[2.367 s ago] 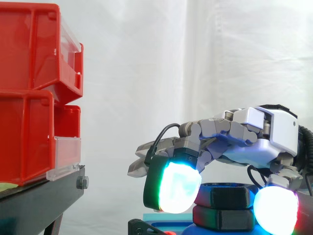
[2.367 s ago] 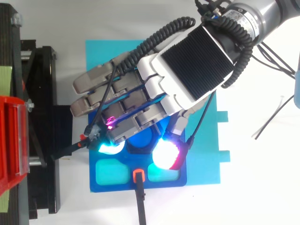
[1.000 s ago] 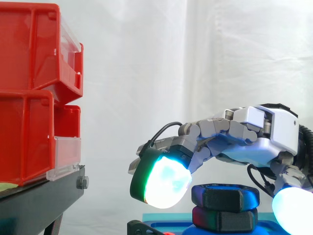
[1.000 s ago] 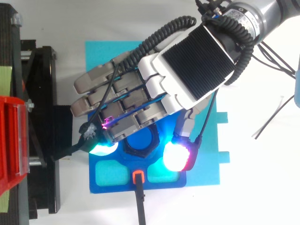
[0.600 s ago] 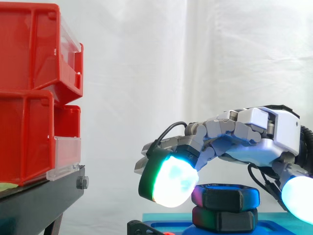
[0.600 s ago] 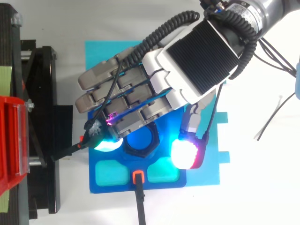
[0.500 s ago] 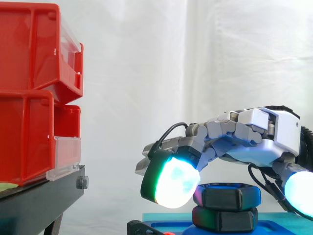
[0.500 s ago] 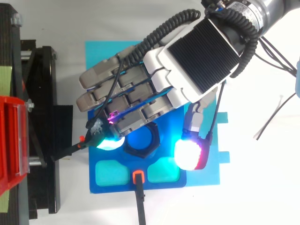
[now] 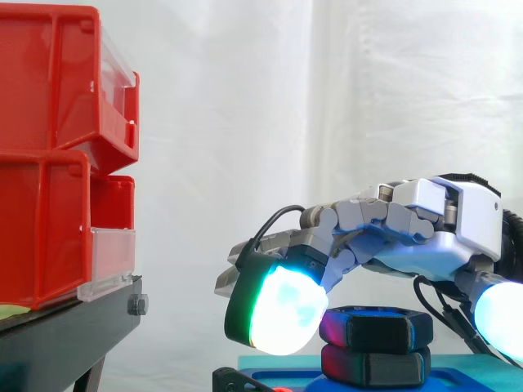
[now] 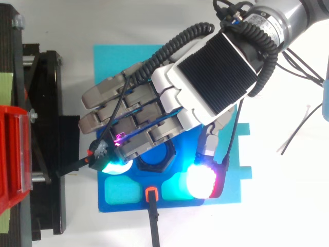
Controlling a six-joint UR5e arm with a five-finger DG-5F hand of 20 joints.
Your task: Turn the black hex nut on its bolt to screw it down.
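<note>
Side view: the hand (image 9: pixel 425 220) comes in from 3 o'clock and arches over the black hex nut (image 9: pixel 376 328), which sits low in the frame at about 5 o'clock. The nut lies level. Directly beneath it is a second black hex piece (image 9: pixel 376 365), resting on a blue base (image 10: pixel 123 203). The fingers bend loosely forward and down, and 1 glowing finger pad (image 9: pixel 278 310), white and cyan with a green rim, hangs at the nut's 9 o'clock side. Whether that pad touches the nut cannot be told. The thumb pad (image 10: pixel 200 180) glows white and magenta and stands apart from the nut. The hand clasps nothing: finger and thumb are spread on either side of the nut without pinching it.

From above, the arm enters from 1 o'clock and the fingers reach toward 8 o'clock, covering the upper half of the nut. The nut's lower rim (image 10: pixel 153 167) shows below them, around the blue bolt (image 10: pixel 158 153) at its centre. The thumb pad lies at the nut's 4 o'clock and the lit finger pad at its 8 o'clock. The base rests on a cyan mat (image 10: pixel 113 59). At the base's 6 o'clock edge an orange-tipped black clamp arm holds it. Red bins (image 9: pixel 49 147) on a black stand (image 9: pixel 65 335) stand at 9 o'clock, well apart from the hand.
</note>
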